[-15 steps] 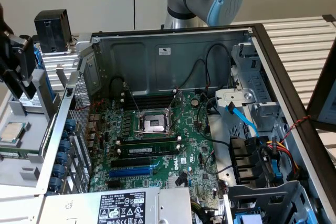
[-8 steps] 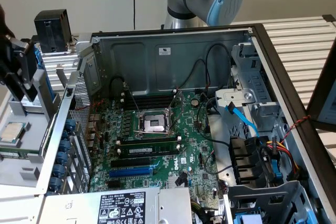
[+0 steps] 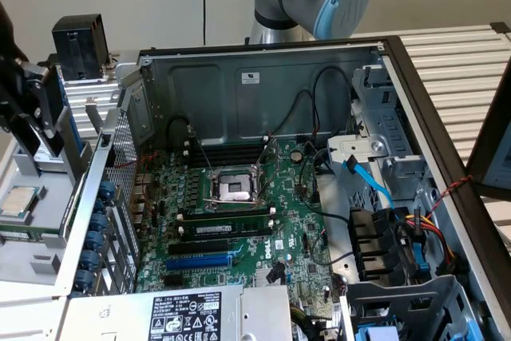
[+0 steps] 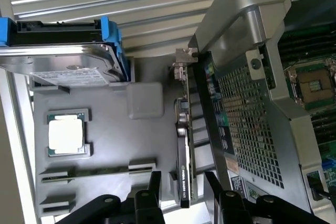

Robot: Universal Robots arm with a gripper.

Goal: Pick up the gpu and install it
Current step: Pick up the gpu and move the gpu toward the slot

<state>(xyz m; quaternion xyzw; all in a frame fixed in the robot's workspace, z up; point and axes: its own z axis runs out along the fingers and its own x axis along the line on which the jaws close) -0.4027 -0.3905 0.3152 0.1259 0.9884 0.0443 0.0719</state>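
Note:
The gpu (image 4: 184, 150) stands on its long edge in a grey holder tray (image 4: 121, 145) beside the open computer case. Its black shroud edge and green board run lengthwise, and its silver bracket (image 4: 184, 59) is at the far end. My gripper (image 4: 184, 190) is open over the card's near end, one black finger (image 4: 155, 190) on each side with a gap to the card. In the exterior view the gripper (image 3: 28, 117) hangs at the far left, outside the case. The green motherboard (image 3: 239, 221) lies inside the case, its blue slot (image 3: 200, 261) unoccupied.
The tray also holds a hard drive in a blue caddy (image 4: 68, 51), a CPU (image 4: 65, 134) and a memory stick (image 4: 94, 171). The case's perforated rear wall (image 4: 247, 114) rises right beside the card. Memory sticks (image 3: 227, 225), cables (image 3: 415, 237) and a power supply (image 3: 184, 313) sit inside the case.

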